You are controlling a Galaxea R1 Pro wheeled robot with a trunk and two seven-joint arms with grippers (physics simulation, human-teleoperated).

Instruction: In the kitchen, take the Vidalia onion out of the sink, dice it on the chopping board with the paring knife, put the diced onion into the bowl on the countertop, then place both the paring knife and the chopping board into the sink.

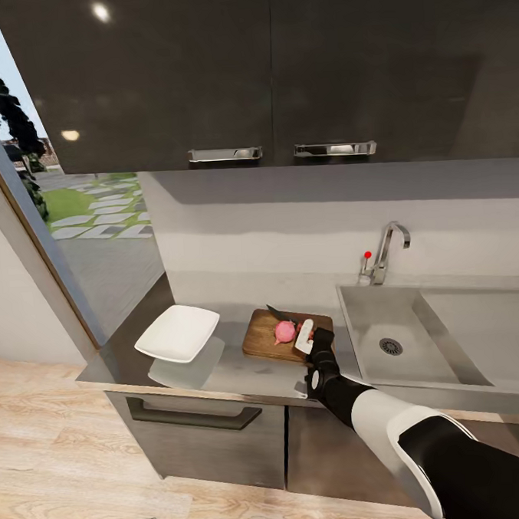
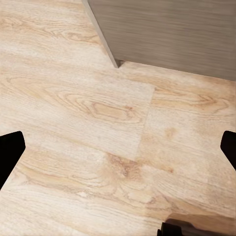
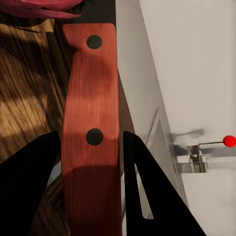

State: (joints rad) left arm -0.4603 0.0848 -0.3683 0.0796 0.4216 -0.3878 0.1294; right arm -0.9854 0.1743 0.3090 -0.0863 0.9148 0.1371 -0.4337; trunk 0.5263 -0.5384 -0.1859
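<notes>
Red and close against the right wrist camera, the paring knife [image 3: 91, 142] has its handle, marked by two dark rivets, clamped between the dark fingers [image 3: 147, 191] of the right pincer [image 3: 91, 162]. From the head view this pincer [image 1: 317, 340] sits at the right edge of the chopping board [image 1: 264, 337], and the knife's dark blade [image 1: 280, 314] points toward the back wall. A whole pink onion [image 1: 285, 332] lies on the board just beside the pincer, not yet cut. That brown board rests on the dark surface [image 1: 236, 372], between the white square bowl [image 1: 177, 333] to its left and the steel sink [image 1: 382, 321] to its right. Behind the basin stands the chrome tap [image 1: 387, 252] with its red-tipped lever. Dark wall cabinets [image 1: 263, 67] hang above. Down over pale wooden floor [image 2: 98, 128], the left pincer [image 2: 118, 147] has its two dark fingertips spread wide apart, gripping nothing.
</notes>
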